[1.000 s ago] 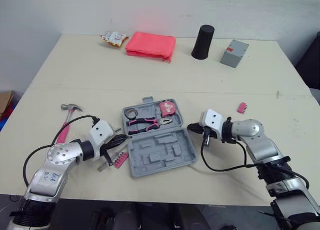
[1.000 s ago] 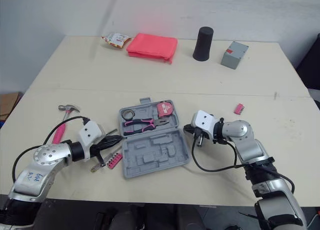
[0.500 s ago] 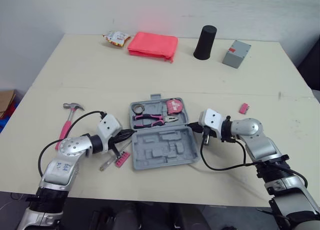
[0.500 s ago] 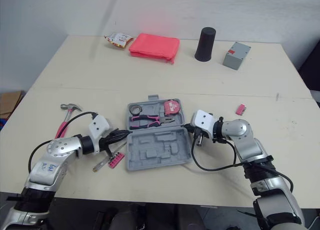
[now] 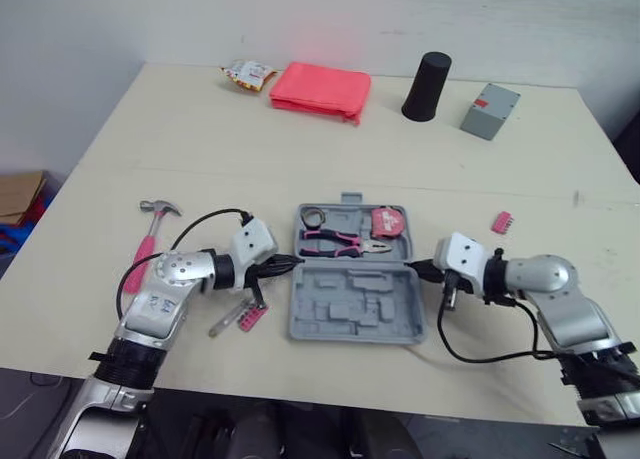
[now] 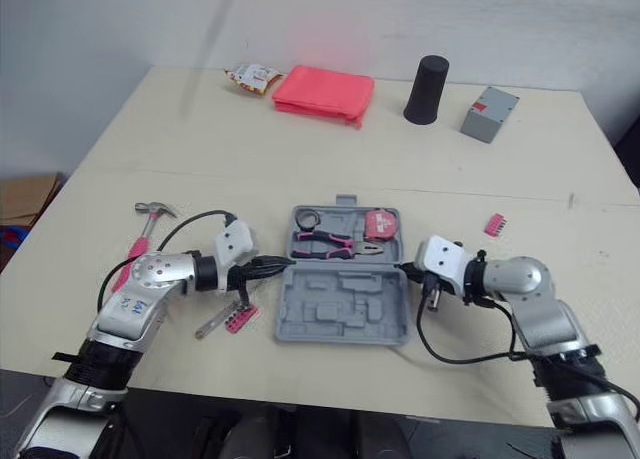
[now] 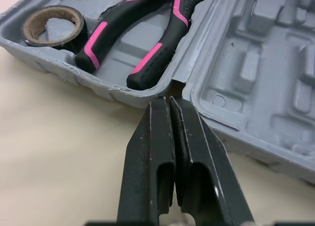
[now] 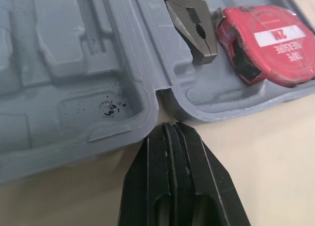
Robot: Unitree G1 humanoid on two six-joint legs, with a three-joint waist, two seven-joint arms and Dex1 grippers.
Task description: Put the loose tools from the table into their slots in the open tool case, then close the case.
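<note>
The grey tool case (image 5: 355, 304) lies open in the middle of the table. Its far half holds a tape roll (image 5: 314, 218), pink-handled pliers (image 5: 340, 243) and a red tape measure (image 5: 388, 222); its near half has empty slots. My left gripper (image 5: 290, 262) is shut, its tip at the hinge notch on the case's left side (image 7: 169, 102). My right gripper (image 5: 420, 269) is shut too, its tip at the right hinge notch (image 8: 167, 126). Loose on the table are a pink-handled hammer (image 5: 152, 234), a pink bit holder (image 5: 250, 317), a thin metal tool (image 5: 228, 321) and a pink bit strip (image 5: 501, 222).
At the back of the table lie a red pouch (image 5: 320, 89), a snack packet (image 5: 248, 73), a black cup (image 5: 427, 86) and a grey box (image 5: 490, 111). The table's front edge runs just below the case. A cardboard box (image 5: 20, 194) sits on the floor to the left.
The camera has shifted. The case has turned from skewed to square with the table's front edge. My left gripper has moved to the right along with the case.
</note>
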